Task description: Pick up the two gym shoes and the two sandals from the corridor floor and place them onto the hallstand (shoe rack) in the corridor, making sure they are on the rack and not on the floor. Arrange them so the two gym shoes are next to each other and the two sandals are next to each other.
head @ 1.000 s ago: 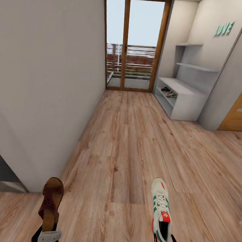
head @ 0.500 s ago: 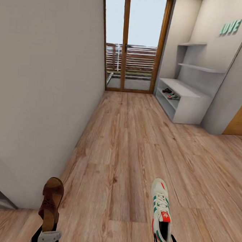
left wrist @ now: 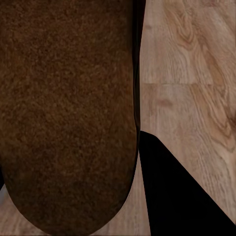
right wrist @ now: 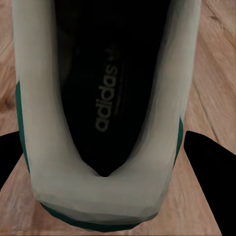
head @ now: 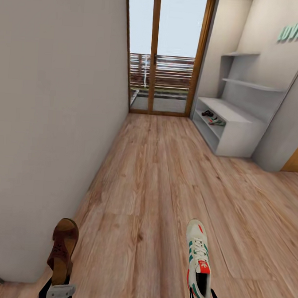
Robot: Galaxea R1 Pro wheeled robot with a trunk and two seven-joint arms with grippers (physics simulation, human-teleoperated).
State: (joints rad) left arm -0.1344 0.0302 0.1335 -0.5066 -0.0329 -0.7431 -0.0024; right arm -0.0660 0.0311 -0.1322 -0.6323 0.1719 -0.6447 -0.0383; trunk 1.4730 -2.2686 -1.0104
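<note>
Left end effector [head: 58,289] gripping sandal [head: 62,250], hallstand [head: 234,128] shelving shoes [head: 213,118]

I count two gym shoes: one [head: 198,259] near me at the right, and one [head: 218,122] far off on the hallstand [head: 238,137]. I count two sandals: one [head: 62,249] near at the left, and a dark one [head: 207,113] on that same far shelf. I see one hallstand with two upper shelves.
</note>
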